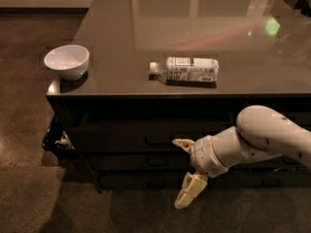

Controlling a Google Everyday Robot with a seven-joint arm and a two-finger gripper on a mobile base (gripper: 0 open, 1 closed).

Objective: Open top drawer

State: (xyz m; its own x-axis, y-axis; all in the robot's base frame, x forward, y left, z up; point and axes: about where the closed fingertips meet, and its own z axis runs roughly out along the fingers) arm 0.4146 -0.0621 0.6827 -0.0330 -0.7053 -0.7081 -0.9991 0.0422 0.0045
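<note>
pincer [185, 171], fingers [188, 194] spread wide, hangs before the top drawer [116, 136].

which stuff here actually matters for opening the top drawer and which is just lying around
For the job:
- top drawer
- its loop handle
- gripper, open, in front of the drawers, just right of the handle

Just lying about:
- white bowl, near the countertop's left edge
- plastic bottle, on its side on the countertop

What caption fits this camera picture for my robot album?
Open gripper in front of the top drawer, below a dark table with a white bowl and a bottle lying down.
</note>
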